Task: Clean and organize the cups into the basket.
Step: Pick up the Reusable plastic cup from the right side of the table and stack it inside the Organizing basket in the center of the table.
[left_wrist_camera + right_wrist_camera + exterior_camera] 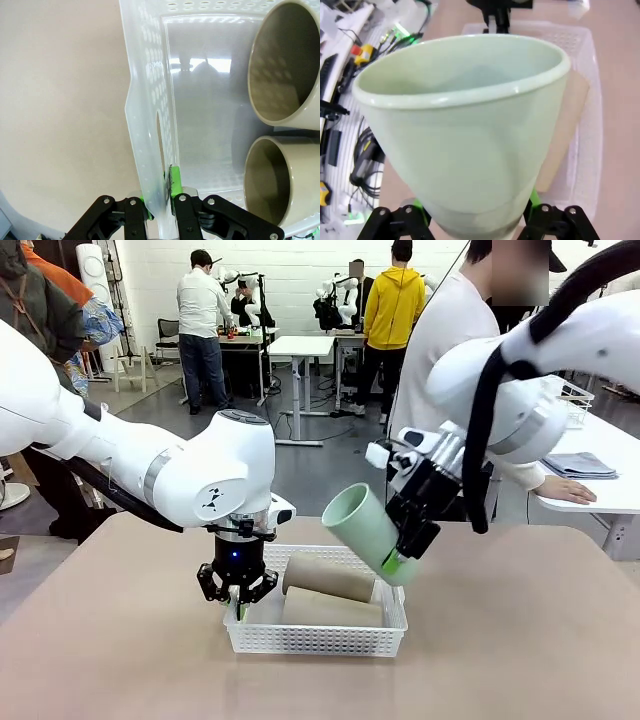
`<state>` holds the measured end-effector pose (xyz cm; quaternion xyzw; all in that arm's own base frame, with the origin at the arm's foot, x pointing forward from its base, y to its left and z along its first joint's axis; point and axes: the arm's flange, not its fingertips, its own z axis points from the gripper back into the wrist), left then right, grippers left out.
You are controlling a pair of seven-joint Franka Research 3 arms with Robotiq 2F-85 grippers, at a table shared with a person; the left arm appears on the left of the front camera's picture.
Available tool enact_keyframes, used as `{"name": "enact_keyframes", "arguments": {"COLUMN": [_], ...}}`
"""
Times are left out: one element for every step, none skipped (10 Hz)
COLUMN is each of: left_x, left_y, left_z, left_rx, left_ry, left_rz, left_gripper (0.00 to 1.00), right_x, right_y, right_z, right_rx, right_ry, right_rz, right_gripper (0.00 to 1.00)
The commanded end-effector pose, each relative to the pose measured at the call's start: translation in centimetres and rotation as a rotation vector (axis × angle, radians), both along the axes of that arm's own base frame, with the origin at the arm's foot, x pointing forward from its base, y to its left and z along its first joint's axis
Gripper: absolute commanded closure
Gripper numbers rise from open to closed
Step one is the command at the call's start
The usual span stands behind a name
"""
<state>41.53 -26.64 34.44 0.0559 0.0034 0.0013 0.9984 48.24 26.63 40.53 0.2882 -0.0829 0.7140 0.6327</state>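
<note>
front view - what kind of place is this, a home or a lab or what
Most likely a robotics lab or workshop. Behind the table with the basket, people stand around white workbenches on a grey floor, and other robot arms sit at the far desks. Loose cables and electronics lie beside the table in the right wrist view.

The basket (pixel 316 638) stands on the table (pixel 520 640), near the middle. Two cups (pixel 330 578) lie inside it, one behind the other. The third cup (pixel 368 532) hangs tilted above the basket's right end.
</note>
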Motion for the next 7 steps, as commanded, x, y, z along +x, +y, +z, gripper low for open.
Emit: {"name": "enact_keyframes", "arguments": {"left_x": [-0.1, -0.1, -0.1, -0.1, -0.1, -0.1, -0.1], "left_y": [-0.3, -0.3, -0.3, -0.3, -0.3, -0.3, -0.3], "left_z": [-0.1, -0.1, -0.1, -0.1, -0.1, -0.1, -0.1], "left_rx": [0.003, 0.003, 0.003, 0.003, 0.003, 0.003, 0.003], "left_ry": [-0.001, -0.001, -0.001, -0.001, -0.001, -0.001, -0.001], "left_rz": [0.020, 0.020, 0.020, 0.020, 0.020, 0.020, 0.020], "left_gripper": [1.00, 1.00, 1.00, 1.00, 1.00, 1.00, 1.00], "right_x": [1.1, 1.1, 1.1, 1.0, 1.1, 1.2, 1.5], "right_y": [2.5, 3.5, 4.2, 4.7, 5.3, 5.5, 5.6], "right_z": [0.8, 0.5, 0.2, -0.3, -0.9, -1.4, -1.8], "right_rx": [-0.103, -0.138, -0.175, -0.213, -0.244, -0.260, -0.264], "right_ry": [0.030, 0.032, 0.033, 0.037, 0.039, 0.040, 0.048], "right_rz": [0.032, 0.043, 0.048, 0.052, 0.057, 0.062, 0.063], "right_gripper": [0.19, 0.19, 0.19, 0.19, 0.19, 0.19, 0.19]}}
